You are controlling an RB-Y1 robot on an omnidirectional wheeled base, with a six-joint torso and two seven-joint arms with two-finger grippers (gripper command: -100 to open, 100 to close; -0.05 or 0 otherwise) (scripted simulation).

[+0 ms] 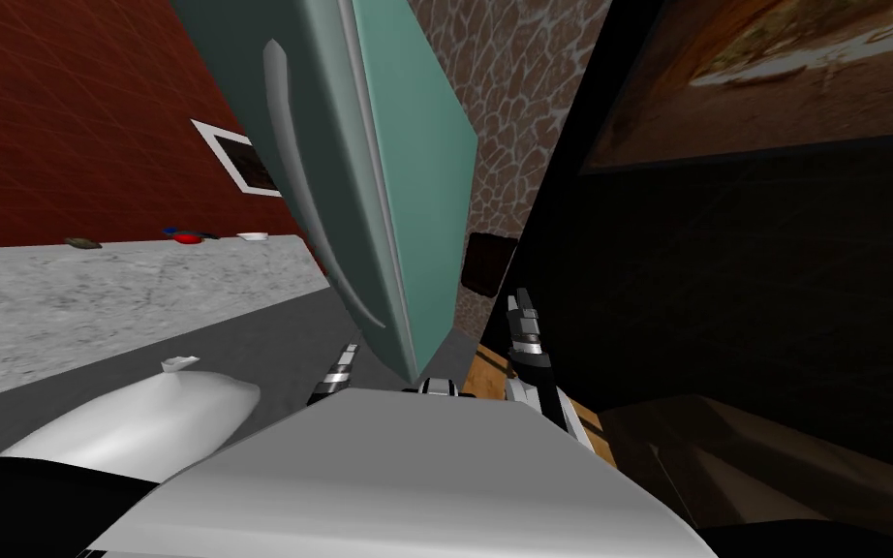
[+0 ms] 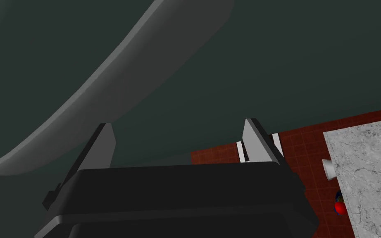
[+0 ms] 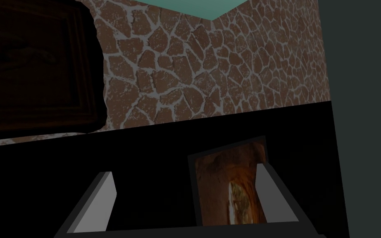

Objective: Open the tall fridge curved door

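Note:
The tall teal fridge (image 1: 415, 174) rises in front of me, its curved door (image 1: 323, 58) facing my left side. A long grey curved handle (image 1: 285, 145) runs down that door. My left gripper (image 2: 179, 140) stands open close to the door's dark face (image 2: 289, 62). The handle (image 2: 115, 78) sweeps past just beyond one of its fingers (image 2: 103, 142), and nothing lies between the fingers. In the head view the left forearm (image 1: 341, 366) reaches up toward the handle's lower end. My right gripper (image 1: 522, 310) is raised to the right of the fridge, open and holding nothing (image 3: 185, 190).
A grey marbled counter (image 1: 96, 291) stretches along my left, bearing a round red object (image 1: 186, 236), a white bowl (image 1: 254, 235) and other small items. A dark wall (image 1: 725, 291) stands close on my right. A red tiled wall (image 1: 67, 116) lies behind the counter.

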